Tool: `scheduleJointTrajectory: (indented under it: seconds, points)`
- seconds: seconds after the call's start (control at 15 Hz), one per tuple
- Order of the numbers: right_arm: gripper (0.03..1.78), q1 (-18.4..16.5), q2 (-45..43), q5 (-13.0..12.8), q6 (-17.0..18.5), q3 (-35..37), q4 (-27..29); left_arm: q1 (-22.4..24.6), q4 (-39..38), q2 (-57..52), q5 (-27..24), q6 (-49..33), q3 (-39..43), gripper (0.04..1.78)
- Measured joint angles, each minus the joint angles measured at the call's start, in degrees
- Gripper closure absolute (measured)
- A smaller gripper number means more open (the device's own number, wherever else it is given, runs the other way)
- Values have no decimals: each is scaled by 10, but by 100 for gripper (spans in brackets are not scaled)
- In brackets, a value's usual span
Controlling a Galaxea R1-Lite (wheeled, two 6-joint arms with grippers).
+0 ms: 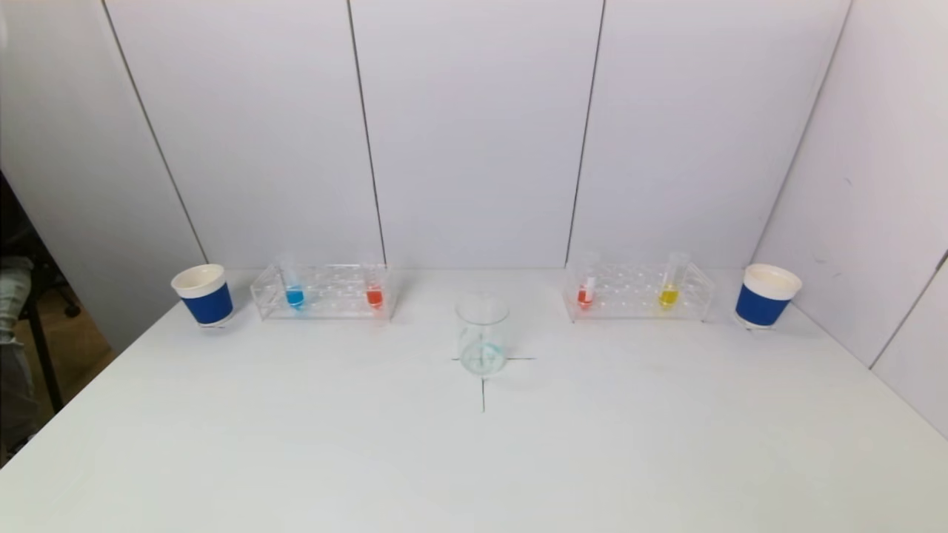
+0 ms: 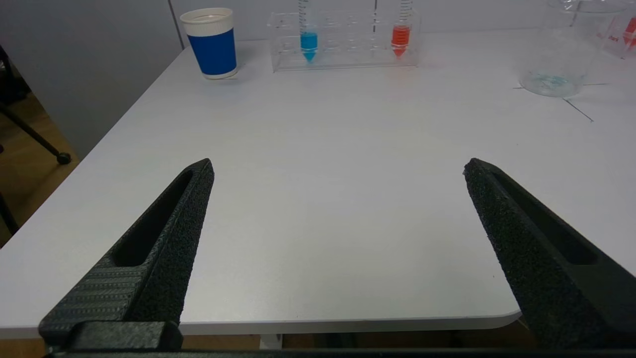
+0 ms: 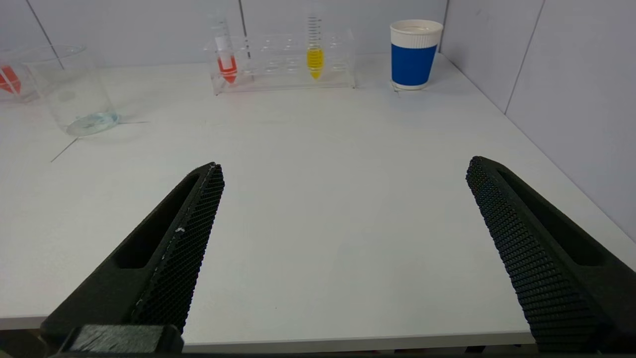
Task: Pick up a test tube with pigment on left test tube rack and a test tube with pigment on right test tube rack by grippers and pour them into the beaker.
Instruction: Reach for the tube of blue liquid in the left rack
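Desk [image 1: 296,444], white and wide, carries everything. Two clear racks stand at its far side: the left test tube rack [image 1: 323,292] holds a blue tube [image 1: 294,295] and a red tube [image 1: 374,295]; the right test tube rack [image 1: 638,292] holds a red-filled tube [image 1: 586,294] and a yellow tube [image 1: 669,294]. Between them, nearer, stands the beaker [image 1: 482,334]. Blue paper cups [image 1: 203,294] flank the racks. At the near edge, left gripper [image 2: 338,169] and right gripper [image 3: 343,169] hover, fingers spread wide apart, holding nothing.

Two blue-sleeved white paper cups: one [image 1: 203,294] at ten o'clock, another [image 1: 766,295] at two o'clock on white bench [image 1: 474,459]; thin black cross mark [image 1: 483,392] centrally.
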Motion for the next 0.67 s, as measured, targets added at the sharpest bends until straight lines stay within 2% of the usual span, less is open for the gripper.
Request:
scheduleJointTrajectory:
  seconds: [0.67]
  points:
    - [4, 0, 0, 0, 0, 0, 0, 0, 1, 0, -1, 5, 0, 6]
